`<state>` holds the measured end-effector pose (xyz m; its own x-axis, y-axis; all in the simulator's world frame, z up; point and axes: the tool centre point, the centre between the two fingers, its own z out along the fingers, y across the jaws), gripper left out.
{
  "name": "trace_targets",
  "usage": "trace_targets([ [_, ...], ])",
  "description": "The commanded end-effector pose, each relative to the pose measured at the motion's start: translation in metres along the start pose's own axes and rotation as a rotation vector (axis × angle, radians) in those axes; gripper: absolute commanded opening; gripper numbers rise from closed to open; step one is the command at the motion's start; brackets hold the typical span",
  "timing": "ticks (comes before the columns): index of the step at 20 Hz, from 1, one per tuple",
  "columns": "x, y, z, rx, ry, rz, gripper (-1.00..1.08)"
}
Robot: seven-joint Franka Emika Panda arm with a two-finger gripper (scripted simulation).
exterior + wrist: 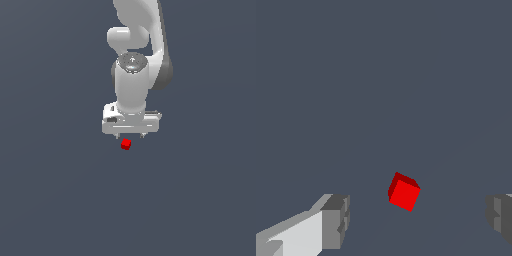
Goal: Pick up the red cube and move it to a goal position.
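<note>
There are no words, numbers, labels or signs to read in either picture. The red cube (126, 144) has plain faces with nothing written on them. The white robot arm (133, 85) has no name or brand on it that can be read.
</note>
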<state>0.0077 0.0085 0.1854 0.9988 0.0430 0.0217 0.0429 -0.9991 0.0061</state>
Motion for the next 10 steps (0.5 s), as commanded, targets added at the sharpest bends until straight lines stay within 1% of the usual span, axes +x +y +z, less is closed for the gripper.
trace_targets([
  [1, 0.000, 0.000, 0.000, 0.000, 0.000, 0.000, 1.00],
  [6, -0.003, 0.001, 0.007, 0.000, -0.001, 0.017, 1.00],
  [10, -0.009, 0.004, 0.022, 0.000, -0.003, 0.057, 1.00],
])
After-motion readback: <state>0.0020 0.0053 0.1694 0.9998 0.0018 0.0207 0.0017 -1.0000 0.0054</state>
